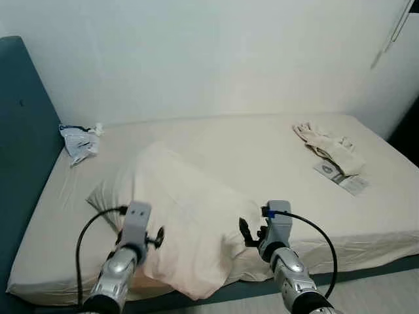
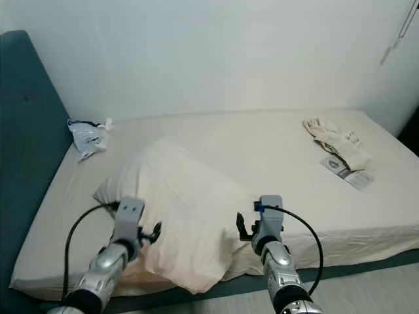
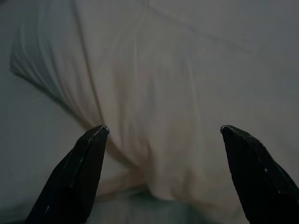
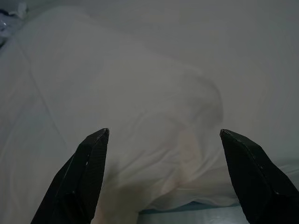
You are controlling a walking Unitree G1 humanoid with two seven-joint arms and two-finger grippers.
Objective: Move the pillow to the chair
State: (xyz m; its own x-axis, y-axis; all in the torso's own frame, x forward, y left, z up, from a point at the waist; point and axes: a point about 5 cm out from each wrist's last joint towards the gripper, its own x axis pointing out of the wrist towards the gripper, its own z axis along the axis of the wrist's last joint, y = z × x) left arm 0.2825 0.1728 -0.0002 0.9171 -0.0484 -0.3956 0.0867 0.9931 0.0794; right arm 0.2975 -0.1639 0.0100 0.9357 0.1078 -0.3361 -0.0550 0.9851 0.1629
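Both of my grippers sit at the near edge of the bed, one on each side of the pale cream, soft fabric pillow (image 1: 186,216). On my left wrist camera the left gripper (image 3: 163,129) has its two black fingers spread wide, with the pillow's wrinkled cloth between and beyond the tips; I can't see either fingertip pressing into the fabric. From the head camera that gripper (image 1: 152,239) is right up against the pillow's left flank. The right gripper (image 4: 163,130) is spread just as wide, fingers apart with the pillow's rounded corner ahead of them, and from above it (image 1: 247,234) sits just beside the pillow's right edge.

The pillow lies slantwise on the beige-sheeted mattress (image 1: 262,150), its lower corner hanging over the near edge of the bed. A dark teal padded headboard (image 1: 23,131) runs along the left. Near it, at the far left corner of the mattress, is a crumpled white and blue plastic bag (image 1: 80,140). Well apart on the right lie cream-coloured cloth gloves (image 1: 327,147), one end resting on a small printed paper packet (image 1: 347,180).
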